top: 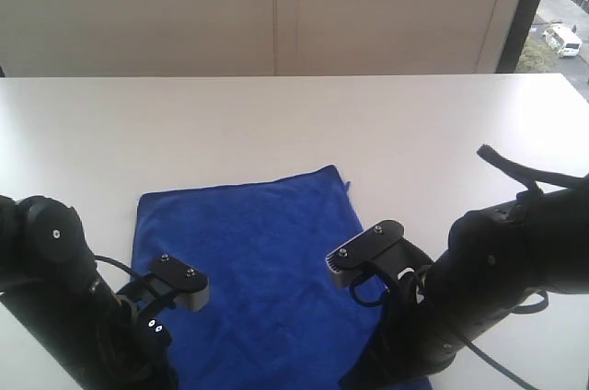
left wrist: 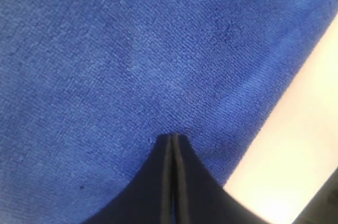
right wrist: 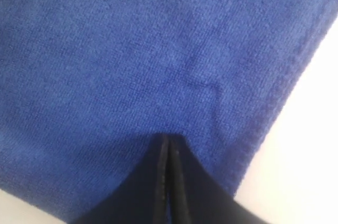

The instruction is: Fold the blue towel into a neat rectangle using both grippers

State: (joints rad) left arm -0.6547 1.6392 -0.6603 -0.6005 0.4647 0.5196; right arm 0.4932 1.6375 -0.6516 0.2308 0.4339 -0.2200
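The left gripper (left wrist: 173, 138) has its jaws pressed flat together, gripping nothing, over the blue towel (top: 267, 252) near its left edge. The right gripper (right wrist: 166, 138) has its jaws closed and empty in the same way, near the towel's right edge. The towel is deep royal-blue terry with a fine fuzzy nap, spread flat with a faint crease by the right gripper and a frayed thread at its far right corner, and the white desk (top: 276, 123) shows around it.
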